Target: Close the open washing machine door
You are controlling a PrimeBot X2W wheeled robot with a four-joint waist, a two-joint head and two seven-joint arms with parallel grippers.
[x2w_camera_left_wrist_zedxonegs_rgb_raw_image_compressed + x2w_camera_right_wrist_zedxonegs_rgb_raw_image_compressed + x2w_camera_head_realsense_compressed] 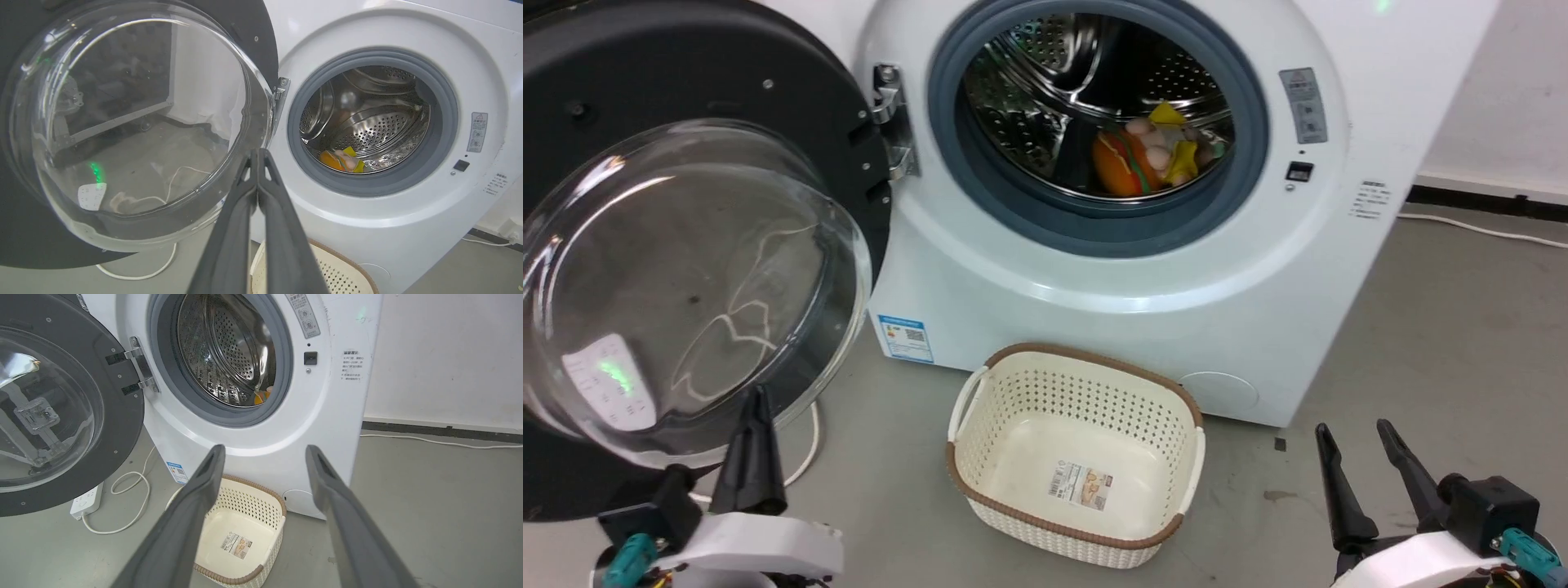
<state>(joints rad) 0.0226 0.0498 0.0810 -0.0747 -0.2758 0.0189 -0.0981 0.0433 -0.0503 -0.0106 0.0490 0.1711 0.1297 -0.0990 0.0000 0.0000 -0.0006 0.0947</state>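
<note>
Right gripper (pixel 1352 427) near labelled basket (pixel 1086 357)

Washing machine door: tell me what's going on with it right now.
The washing machine door hangs wide open. The left tool, shut and empty, is raised by the door's glass window; contact cannot be told. The right tool is open, off to the side, holding nothing.
</note>
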